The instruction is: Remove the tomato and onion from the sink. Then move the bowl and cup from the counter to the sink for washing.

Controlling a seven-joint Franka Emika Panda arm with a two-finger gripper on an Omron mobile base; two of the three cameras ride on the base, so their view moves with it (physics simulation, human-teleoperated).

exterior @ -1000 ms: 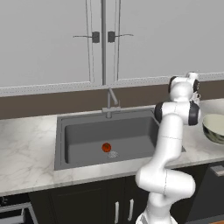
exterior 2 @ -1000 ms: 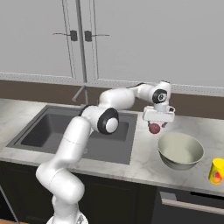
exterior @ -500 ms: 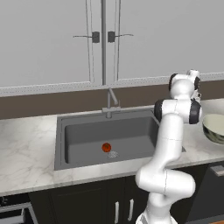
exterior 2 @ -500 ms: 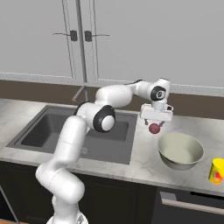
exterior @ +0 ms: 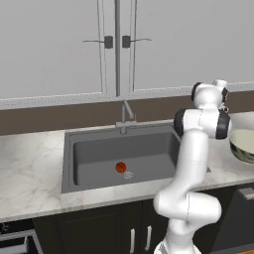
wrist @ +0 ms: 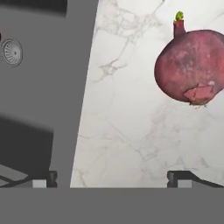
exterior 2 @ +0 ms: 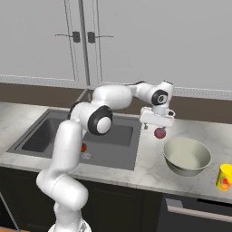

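The claw (exterior 2: 158, 129) stands wide open above the worktop (exterior 2: 149, 163), gripping nothing. The onion (exterior 2: 159, 133) is just under it, between the sink (exterior 2: 118, 152) and the bowl (exterior 2: 186, 156); whether it touches the marble I cannot tell. It looks firm, light and round, so it may roll; best to take it across its middle. In the hand view it sits at 2 o'clock. The tomato (exterior: 120, 167) lies in the sink beside the drain. The arm hides part of the basin, and the cup (exterior 2: 224, 176) is cut off at the edge.
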